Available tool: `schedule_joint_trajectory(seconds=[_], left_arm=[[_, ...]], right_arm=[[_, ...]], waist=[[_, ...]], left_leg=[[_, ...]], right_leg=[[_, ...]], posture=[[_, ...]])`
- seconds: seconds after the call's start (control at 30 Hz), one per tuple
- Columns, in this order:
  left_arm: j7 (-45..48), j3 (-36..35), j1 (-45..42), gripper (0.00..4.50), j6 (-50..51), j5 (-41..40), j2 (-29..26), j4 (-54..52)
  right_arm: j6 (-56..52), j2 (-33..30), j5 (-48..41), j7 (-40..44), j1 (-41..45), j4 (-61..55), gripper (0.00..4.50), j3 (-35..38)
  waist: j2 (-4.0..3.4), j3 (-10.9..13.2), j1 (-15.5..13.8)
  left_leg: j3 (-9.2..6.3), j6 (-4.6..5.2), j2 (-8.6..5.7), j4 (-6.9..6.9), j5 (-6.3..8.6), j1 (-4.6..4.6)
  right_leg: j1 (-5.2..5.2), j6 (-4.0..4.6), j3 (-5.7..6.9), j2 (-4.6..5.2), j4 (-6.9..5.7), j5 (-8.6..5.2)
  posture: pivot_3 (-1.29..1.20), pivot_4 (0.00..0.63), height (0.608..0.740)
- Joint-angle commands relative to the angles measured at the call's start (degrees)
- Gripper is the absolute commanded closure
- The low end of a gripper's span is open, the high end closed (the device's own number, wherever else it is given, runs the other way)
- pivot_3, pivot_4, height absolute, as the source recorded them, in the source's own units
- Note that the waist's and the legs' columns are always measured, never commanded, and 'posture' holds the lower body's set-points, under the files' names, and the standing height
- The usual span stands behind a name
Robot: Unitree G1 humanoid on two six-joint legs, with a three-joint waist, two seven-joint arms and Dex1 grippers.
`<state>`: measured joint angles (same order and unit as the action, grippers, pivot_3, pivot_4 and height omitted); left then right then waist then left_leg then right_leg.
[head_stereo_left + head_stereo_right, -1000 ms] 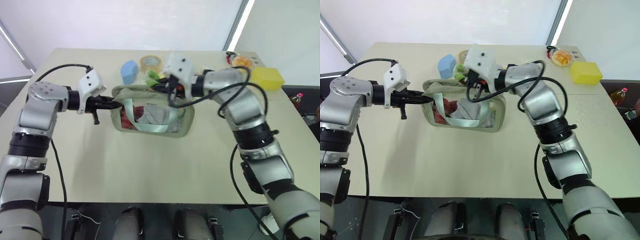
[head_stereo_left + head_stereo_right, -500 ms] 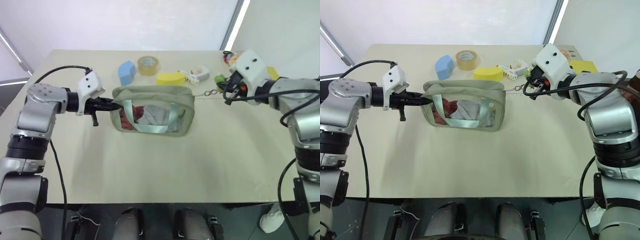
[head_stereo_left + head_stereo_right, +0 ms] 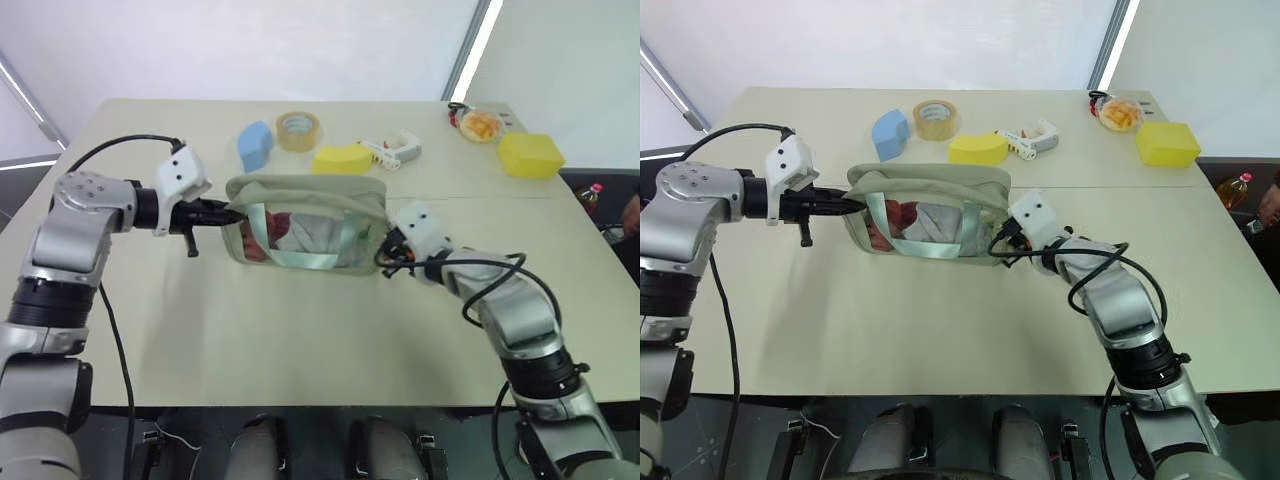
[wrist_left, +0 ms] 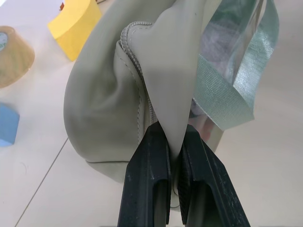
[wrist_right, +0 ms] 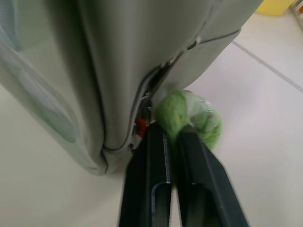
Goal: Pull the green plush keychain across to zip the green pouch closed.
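Observation:
The green pouch (image 3: 305, 222) lies in the middle of the table, its clear window facing me and its top seam looking shut along its length. My left gripper (image 3: 233, 213) is shut on a fabric flap at the pouch's left end (image 4: 170, 109). My right gripper (image 3: 383, 262) sits low at the pouch's right lower corner. In the right wrist view it is shut on the green plush keychain (image 5: 189, 116), which bulges out between the fingers right beside the end of the pouch (image 5: 118, 71).
Behind the pouch stand a blue sponge (image 3: 256, 145), a tape roll (image 3: 299, 130), a yellow wedge (image 3: 343, 158) and a white clip-like tool (image 3: 392, 150). At the far right are a small bowl (image 3: 480, 124) and a yellow block (image 3: 530, 155).
My right gripper carried the keychain from over the pouch's top far out to the right, then swung down and back to the pouch's right corner. The left gripper held still.

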<state>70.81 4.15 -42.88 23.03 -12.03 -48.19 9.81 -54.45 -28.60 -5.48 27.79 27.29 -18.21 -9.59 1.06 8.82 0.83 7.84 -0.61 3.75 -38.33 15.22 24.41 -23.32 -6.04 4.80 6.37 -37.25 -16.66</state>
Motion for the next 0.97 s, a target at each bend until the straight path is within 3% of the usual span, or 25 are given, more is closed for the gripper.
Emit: schedule_joint_trajectory(seconds=[0.03, 0.17, 0.3, 0.5, 0.6, 0.7, 0.97], left_arm=[[-0.2, -0.7, 0.5, 4.5, 0.4, 0.3, -1.3, -0.7], [-0.6, -0.5, 0.4, 4.5, 0.5, 0.4, -1.0, -0.8], [-1.3, -2.0, -0.3, 2.96, 2.2, -1.2, -0.4, -0.7], [-0.5, -7.4, -3.2, 0.01, 9.5, -6.7, -2.9, 1.0], [-0.2, -10.8, -3.6, 0.01, 14.0, -10.1, -5.1, 0.6], [-1.2, -12.7, -3.9, 0.01, 15.6, -11.2, -6.5, 1.3], [-4.7, -12.9, -3.2, 0.01, 16.4, -12.1, -5.3, -0.3]], right_arm=[[4.1, -2.4, 2.6, 0.9, -1.5, 0.9, 4.46, -3.5], [9.1, -5.6, 5.0, 1.7, -0.5, 4.1, 4.46, -3.9], [4.1, -6.6, -2.5, 6.6, 2.5, 1.0, 3.0, 4.6], [-8.8, -15.1, -16.9, 15.3, 6.6, -6.9, 0.01, 20.3], [-16.6, -17.0, -26.3, 18.5, 9.0, -11.4, 0.01, 26.8], [-21.3, -16.9, -31.9, 18.1, 11.5, -14.4, 0.01, 28.6], [-21.1, -14.9, -31.3, 9.6, 12.6, -13.0, 0.01, 25.5]], waist=[[0.0, 0.0, 0.1], [0.0, 0.0, 0.1], [0.01, 0.0, -0.1], [0.01, 0.0, -0.4], [0.02, 0.0, -0.1], [0.0, 0.0, 0.1], [0.05, 0.0, -0.5]], left_leg=[[0.01, 0.0, 0.0, 0.0, 0.0, 0.0], [0.0, 0.0, 0.0, 0.0, 0.0, -0.01], [0.0, 0.0, 0.0, 0.01, 0.0, 0.0], [-0.04, 0.02, 0.0, -0.02, 0.01, 0.07], [-0.07, 0.03, 0.0, 0.0, 0.01, 0.05], [-0.13, 0.03, 0.02, 0.03, 0.02, -0.02], [-0.05, 0.07, -0.04, -0.01, 0.04, 0.06]], right_leg=[[0.0, 0.0, 0.0, 0.0, 0.0, 0.0], [0.0, 0.0, 0.0, 0.0, 0.0, 0.0], [0.0, 0.0, 0.0, -0.01, 0.0, 0.0], [-0.02, 0.0, 0.0, 0.0, 0.01, 0.0], [0.0, 0.0, 0.01, -0.01, 0.03, 0.0], [0.0, 0.0, -0.02, -0.01, 0.0, 0.0], [0.01, 0.0, -0.01, 0.04, 0.02, 0.0]], posture=[[0.0, 0.15, 0.74], [0.0, 0.15, 0.74], [0.0, 0.15, 0.74], [0.0, 0.15, 0.74], [0.0, 0.15, 0.74], [0.0, 0.15, 0.74], [0.0, 0.15, 0.74]])
